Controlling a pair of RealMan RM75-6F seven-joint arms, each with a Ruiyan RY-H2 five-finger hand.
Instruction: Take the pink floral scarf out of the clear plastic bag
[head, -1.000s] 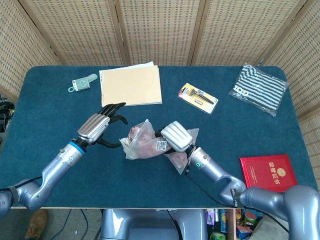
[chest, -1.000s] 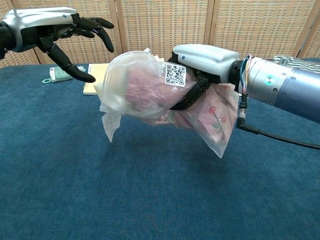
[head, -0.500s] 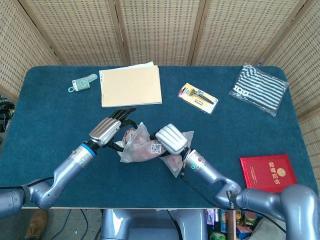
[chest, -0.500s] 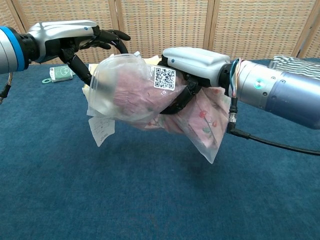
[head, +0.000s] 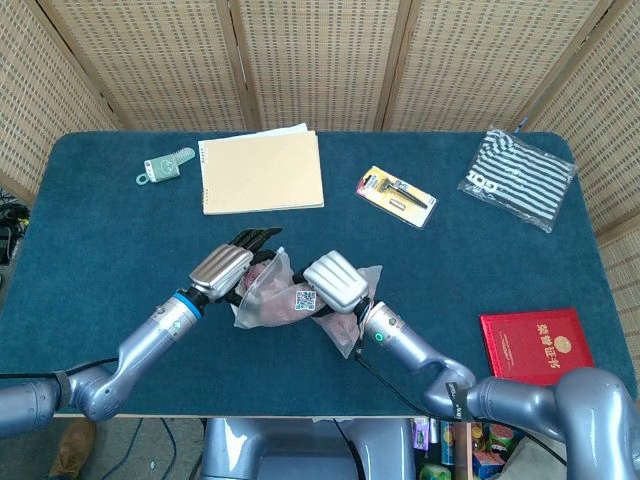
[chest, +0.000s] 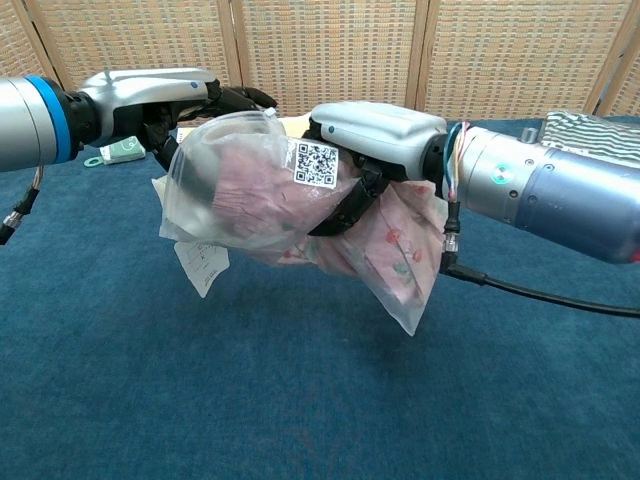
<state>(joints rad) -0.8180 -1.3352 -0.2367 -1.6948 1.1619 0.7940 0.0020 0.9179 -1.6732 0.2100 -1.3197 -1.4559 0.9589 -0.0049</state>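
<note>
Since the frame a second ago, left hand (chest: 150, 95) has closed the gap and now lies against the far end of the clear plastic bag (chest: 235, 185); whether its dark fingers actually grip the film cannot be told. Right hand (chest: 375, 135) has carried the bag a little nearer the table's front edge and holds it off the blue felt-like table (head: 90, 250), fingers wrapped round its middle.

Bag: crinkled, glossy film, bulging. White QR-code sticker (chest: 316, 163) on the upper side; a white printed tag hangs below, text too small to read. Pink floral scarf (chest: 395, 240) entirely inside, soft, bunched, small red flowers showing through.

Right of it, red booklet (head: 535, 343), gold characters, unreadable. Farther back: yellow blister card (head: 397, 196), tan spiral notebook (head: 262, 172), mint-green comb-like thing (head: 165, 167), striped cloth in a clear bag (head: 517, 177). Woven cane screen (head: 320, 60) behind.
</note>
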